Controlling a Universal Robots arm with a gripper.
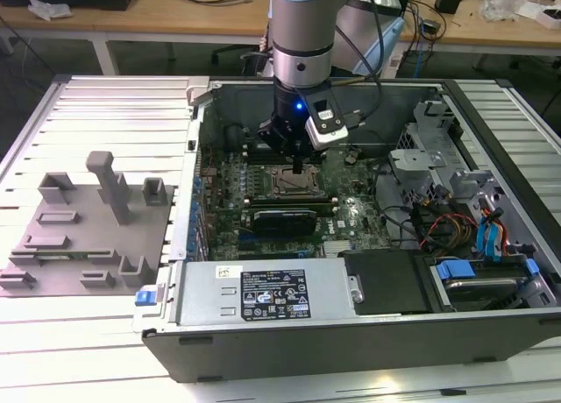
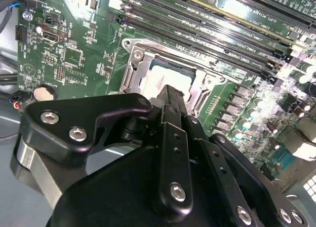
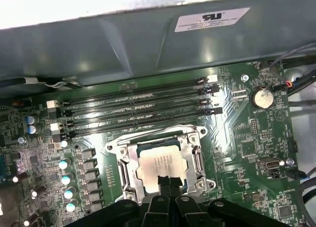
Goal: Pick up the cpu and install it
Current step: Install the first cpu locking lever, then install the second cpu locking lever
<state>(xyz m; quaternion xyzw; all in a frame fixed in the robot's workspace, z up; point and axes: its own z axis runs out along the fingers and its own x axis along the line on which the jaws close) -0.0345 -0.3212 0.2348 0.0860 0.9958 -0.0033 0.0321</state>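
Gripper (image 3: 170, 183) fingers (image 2: 170, 106) are pressed together with nothing between them, their tips poised just above the near edge of the cpu (image 3: 160, 165). That silvery chip lies flat inside the metal socket frame (image 3: 124, 158) on the green motherboard (image 3: 247, 138), beside the row of black memory slots (image 3: 138, 106). Seen from the exterior view, the arm (image 1: 301, 35) reaches down into the open computer case (image 1: 368, 324), with a grey tray (image 1: 61, 236) well apart toward the exterior view's left

— How is the arm (image 1: 301, 44) standing?
— It is hanging straight down, wrist vertical.
— And the pincer (image 1: 299, 168)?
— Its fingers (image 3: 169, 183) are pressing together, tips pointing toward six o'clock in the exterior view.
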